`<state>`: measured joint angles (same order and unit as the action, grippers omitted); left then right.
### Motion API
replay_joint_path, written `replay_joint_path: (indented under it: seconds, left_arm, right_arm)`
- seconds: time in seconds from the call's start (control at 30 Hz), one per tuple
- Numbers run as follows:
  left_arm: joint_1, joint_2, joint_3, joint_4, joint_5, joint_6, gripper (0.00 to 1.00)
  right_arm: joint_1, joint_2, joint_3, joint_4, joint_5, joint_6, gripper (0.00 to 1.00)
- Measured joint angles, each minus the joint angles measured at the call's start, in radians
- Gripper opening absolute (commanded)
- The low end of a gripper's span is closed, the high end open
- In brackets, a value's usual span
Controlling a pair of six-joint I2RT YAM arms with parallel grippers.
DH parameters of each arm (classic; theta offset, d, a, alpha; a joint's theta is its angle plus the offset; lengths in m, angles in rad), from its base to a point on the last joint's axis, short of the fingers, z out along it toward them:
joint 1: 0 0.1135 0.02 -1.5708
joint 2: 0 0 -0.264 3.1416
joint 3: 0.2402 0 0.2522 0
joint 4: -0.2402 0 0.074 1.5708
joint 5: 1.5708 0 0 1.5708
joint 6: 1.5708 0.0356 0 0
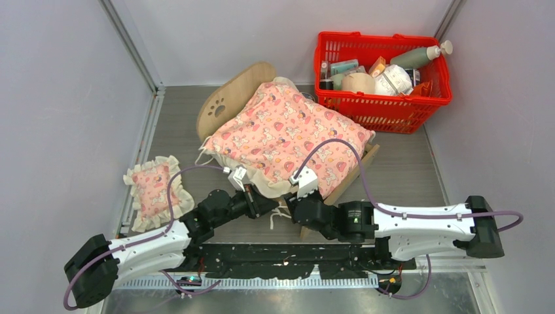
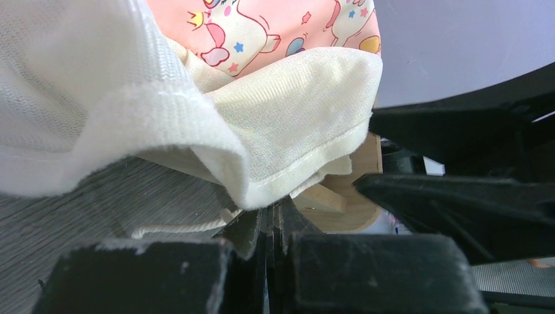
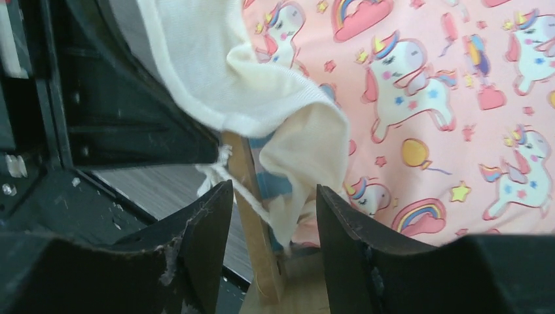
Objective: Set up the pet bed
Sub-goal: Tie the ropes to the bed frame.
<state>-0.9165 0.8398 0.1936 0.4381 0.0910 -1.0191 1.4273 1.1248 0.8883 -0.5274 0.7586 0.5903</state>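
Observation:
The pet bed stands mid-table, its arched headboard (image 1: 237,99) with the paw cutout at the far left. The pink patterned blanket (image 1: 288,134) covers the mattress; only a sliver of blue stripe (image 3: 276,184) shows. My left gripper (image 1: 262,199) (image 2: 271,212) is shut at the blanket's near corner, pinching the white tie cord. My right gripper (image 1: 296,198) (image 3: 271,196) is open beside it, its jaws straddling the bed's plywood edge (image 3: 254,222) and the hanging frill. The pink frilled pillow (image 1: 154,191) lies on the table at the left.
A red basket (image 1: 366,111) full of bottles and packs stands at the back right, close to the bed's foot. Grey walls close the table on three sides. The white cord's loose end hangs under the blanket corner.

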Motion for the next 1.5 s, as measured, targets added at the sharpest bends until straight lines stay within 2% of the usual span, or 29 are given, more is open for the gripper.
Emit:
replay_joint_path:
  seconds: [0.2,0.37,0.5,0.7,1.13,1.27,1.37,1.43,1.5]
  left_arm:
    - [0.000,0.000,-0.003,0.008,0.003,-0.016,0.00]
    - [0.000,0.000,-0.003,0.014,0.004,-0.029,0.00]
    - [0.000,0.000,-0.003,0.015,0.004,-0.041,0.00]
    - [0.000,0.000,-0.003,0.015,0.008,-0.048,0.00]
    - [0.000,0.012,-0.003,0.021,0.022,-0.051,0.00]
    - [0.000,0.011,-0.003,0.021,0.024,-0.051,0.01]
    - [0.000,0.010,-0.003,0.021,0.025,-0.050,0.08]
    - [0.000,0.008,-0.003,0.021,0.025,-0.050,0.11]
    - [0.000,0.006,-0.003,0.021,0.025,-0.048,0.14]
  right_arm:
    - [0.005,-0.057,-0.204,0.269,-0.136,-0.268,0.51]
    - [0.006,-0.050,-0.232,0.370,-0.200,-0.354,0.50]
    - [0.027,0.008,-0.180,0.368,-0.171,-0.333,0.52]
    - [0.069,0.069,-0.122,0.348,-0.117,-0.344,0.40]
    - [0.070,-0.047,-0.243,0.373,-0.129,-0.528,0.40]
    - [0.070,-0.027,-0.243,0.392,-0.138,-0.570,0.31]
    - [0.070,-0.003,-0.243,0.404,-0.127,-0.605,0.15]
    - [0.069,0.002,-0.243,0.408,-0.116,-0.619,0.08]
    - [0.069,0.002,-0.243,0.410,-0.108,-0.626,0.06]
